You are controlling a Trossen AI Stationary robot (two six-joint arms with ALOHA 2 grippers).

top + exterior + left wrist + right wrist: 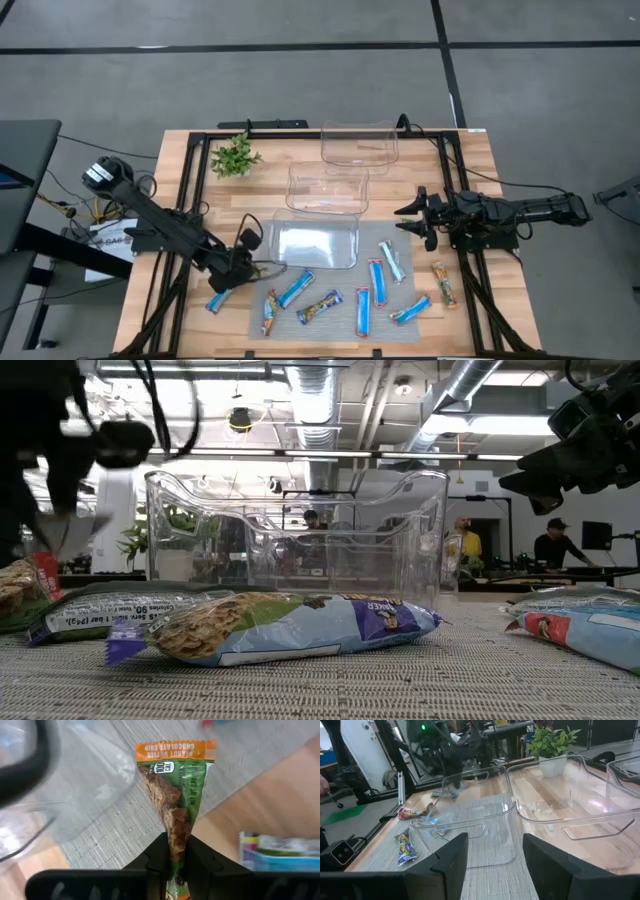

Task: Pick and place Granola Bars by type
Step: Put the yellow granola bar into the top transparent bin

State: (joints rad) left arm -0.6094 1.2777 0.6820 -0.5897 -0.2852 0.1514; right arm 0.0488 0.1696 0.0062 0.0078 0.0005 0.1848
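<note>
Granola Bars [362, 300] lie scattered across the grey woven mat [340, 325] at the near part of the wooden table [470, 160] in the high view: flat, crinkly wrapped sticks, bright blue ones mixed with multicoloured and orange-brown ones. One orange-brown bar [444, 284] sits off the mat on bare wood, one blue bar [219, 299] off its other edge. Three clear plastic bins [316, 240] run in a staggered line toward the far edge, glossy and rounded at the corners, with a small potted plant [235, 156] beside them. The left gripper [246, 262] is down at the mat's corner, just beside the nearest bin. The right gripper [413, 222] hovers over the opposite side, fingers spread.

Low view now: a blue-and-green bar [290, 628] lies flat on the ribbed mat in front of the nearest bin [300, 535], its wrapper puffy and shiny.

Left wrist view: there it is, a green-and-orange bar [177, 800], printed peanut butter chocolate chip, pinched by its end between the dark fingers [200, 862] and pointing away over the mat's edge, lifted or resting I cannot tell.

Right wrist view: fingers [451, 860] wide apart with nothing between them, facing the transparent bins, two multicoloured bars [417, 813] on the mat beyond.
</note>
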